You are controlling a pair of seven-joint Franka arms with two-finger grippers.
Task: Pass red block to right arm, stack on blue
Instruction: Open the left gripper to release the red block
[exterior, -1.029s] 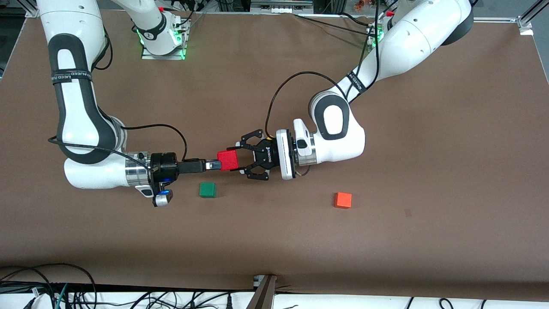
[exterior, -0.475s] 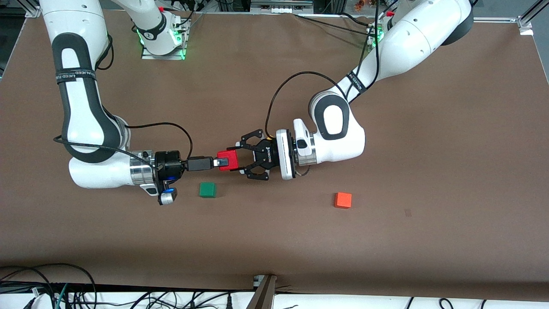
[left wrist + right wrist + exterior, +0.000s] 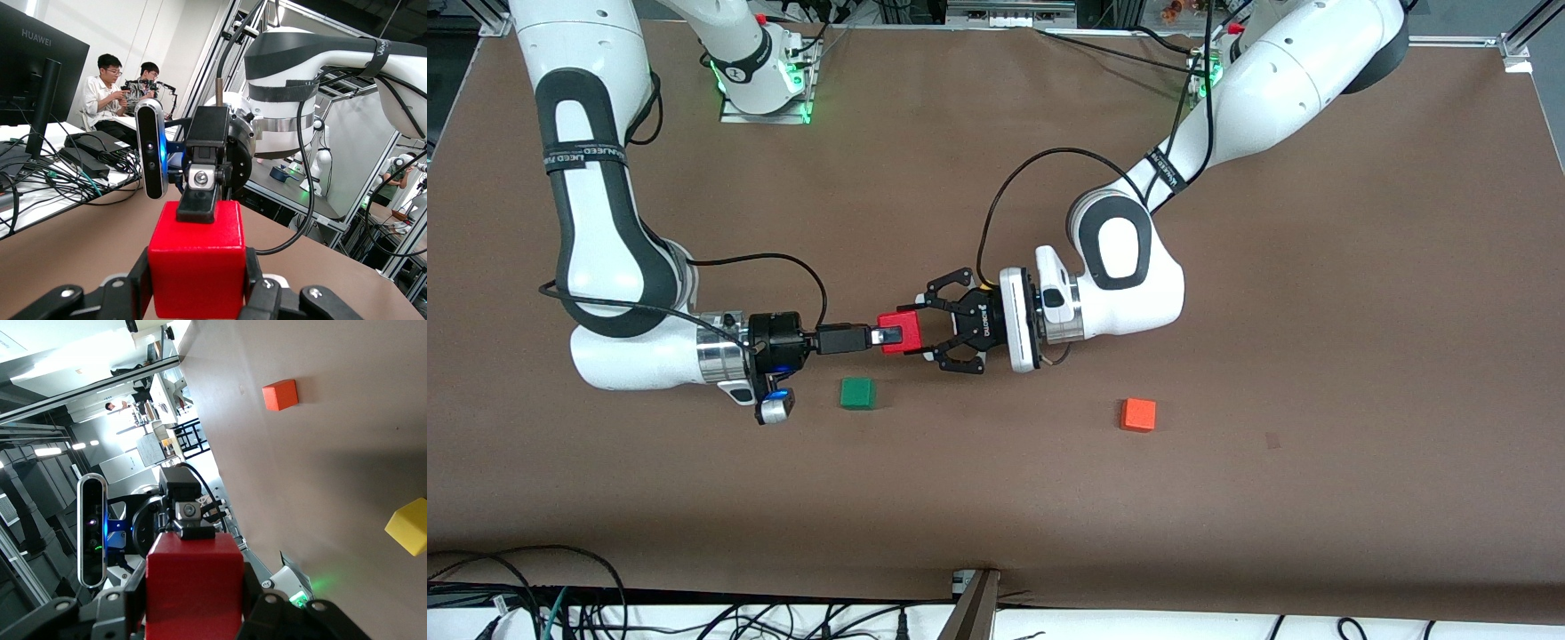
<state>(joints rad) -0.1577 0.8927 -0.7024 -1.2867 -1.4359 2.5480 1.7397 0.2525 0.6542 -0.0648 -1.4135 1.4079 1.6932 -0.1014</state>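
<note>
The red block (image 3: 903, 331) is held above the middle of the table. My left gripper (image 3: 921, 331), the wide claw, is shut on its two sides; in the left wrist view the block (image 3: 197, 267) sits between the claw fingers (image 3: 137, 283). My right gripper (image 3: 885, 336), slim and straight, reaches in from the right arm's end and is shut on the same block. Its upper finger (image 3: 199, 210) lies on the block's top face and the lower finger is hidden. In the right wrist view the block (image 3: 193, 587) has black fingers (image 3: 130, 603) against both sides. The blue cube is out of view.
A green cube (image 3: 858, 393) lies on the brown table (image 3: 1227, 498), just nearer the front camera than the right gripper. An orange cube (image 3: 1138, 414) lies toward the left arm's end; it also shows in the right wrist view (image 3: 280, 395), where a yellow cube (image 3: 408, 527) shows too.
One second ago my right gripper's tip was at the block's edge. It then slid forward over the block. In the last half second neither arm has visibly moved.
</note>
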